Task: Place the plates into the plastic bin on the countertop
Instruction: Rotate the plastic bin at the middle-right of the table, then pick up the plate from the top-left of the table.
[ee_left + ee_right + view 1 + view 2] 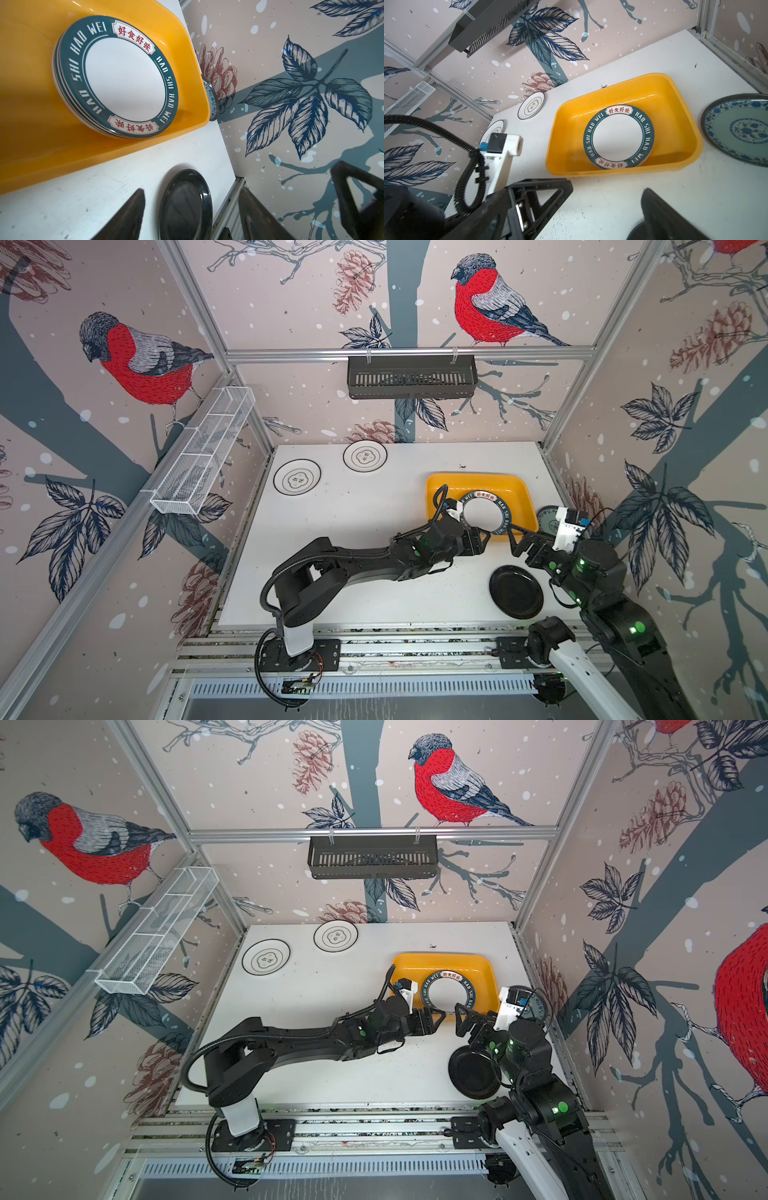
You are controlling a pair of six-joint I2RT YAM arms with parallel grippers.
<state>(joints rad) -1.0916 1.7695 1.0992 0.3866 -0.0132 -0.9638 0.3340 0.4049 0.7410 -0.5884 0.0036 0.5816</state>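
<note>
Left gripper [487, 537] stands spread, nothing between its fingers, poised at the near rim of the shallow yellow rectangular plastic bin [469, 483]. Right gripper [513, 539] faces it, close by, jaws wide apart and empty too, off the bin's near right corner. In the bin lies a stack of round plates with dark teal lettered rims [486, 516], close to the near wall. Out on the white speckled countertop [353, 556]: a plain black round plate [516, 591] toward the front, near the right arm [598, 572]; a blue-green patterned round plate [741, 128] just beside the bin's right wall; and well away at the back left, a white flower-outline plate [296, 477] and a second white flower-outline plate [365, 456], apart from each other.
</note>
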